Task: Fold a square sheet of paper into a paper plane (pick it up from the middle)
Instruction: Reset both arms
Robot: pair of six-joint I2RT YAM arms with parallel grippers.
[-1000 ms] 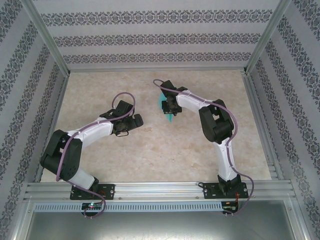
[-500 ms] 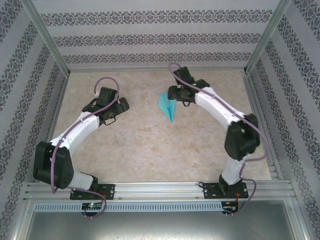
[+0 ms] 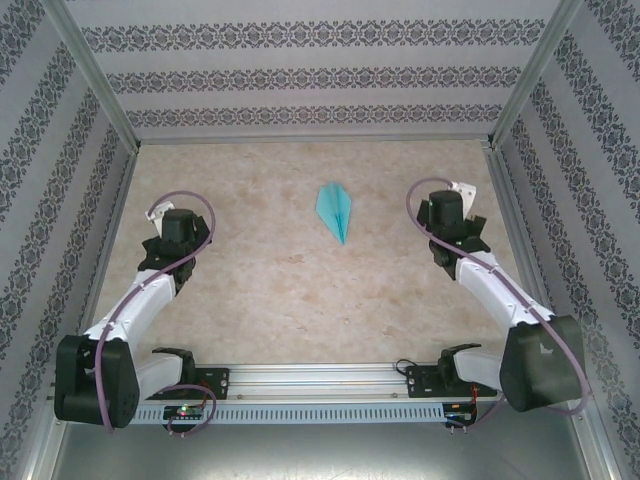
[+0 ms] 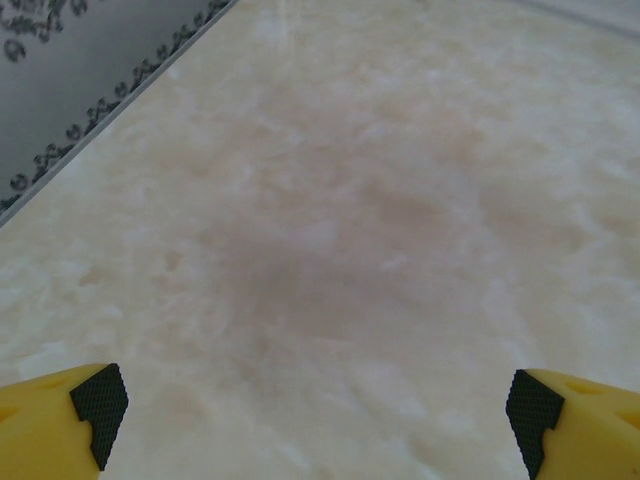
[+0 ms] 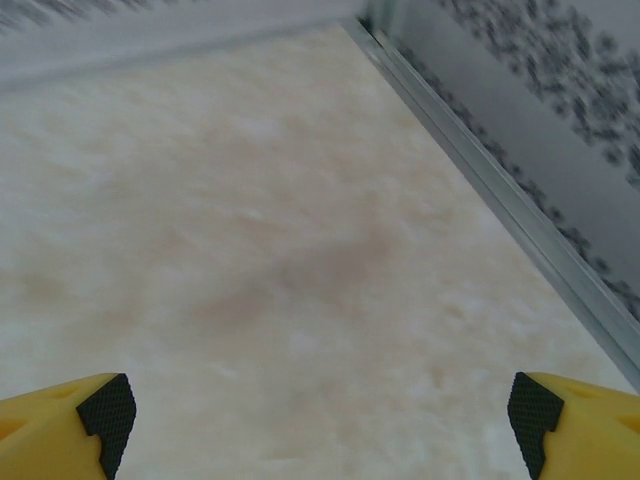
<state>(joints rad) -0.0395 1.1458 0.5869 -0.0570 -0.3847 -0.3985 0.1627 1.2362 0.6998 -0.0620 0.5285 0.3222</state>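
On the beige marbled surface (image 3: pixel 300 300), the paper plane (image 3: pixel 336 210) is lying flat on its own. It's turquoise and folded into a narrow dart, with the sharp tip pointing back toward the arm bases. The left gripper (image 4: pixel 320 415) is hanging well off to the plane's left, yellow fingers (image 4: pixel 50 425) spread wide over bare surface. The right gripper (image 5: pixel 320 415) is sitting well off to the plane's right, likewise spread wide and gripping nothing. Both are staying well apart from the plane.

turquoise paper plane (image 3: pixel 336 209), narrow folded dart, flat mid-table, tip toward near edge
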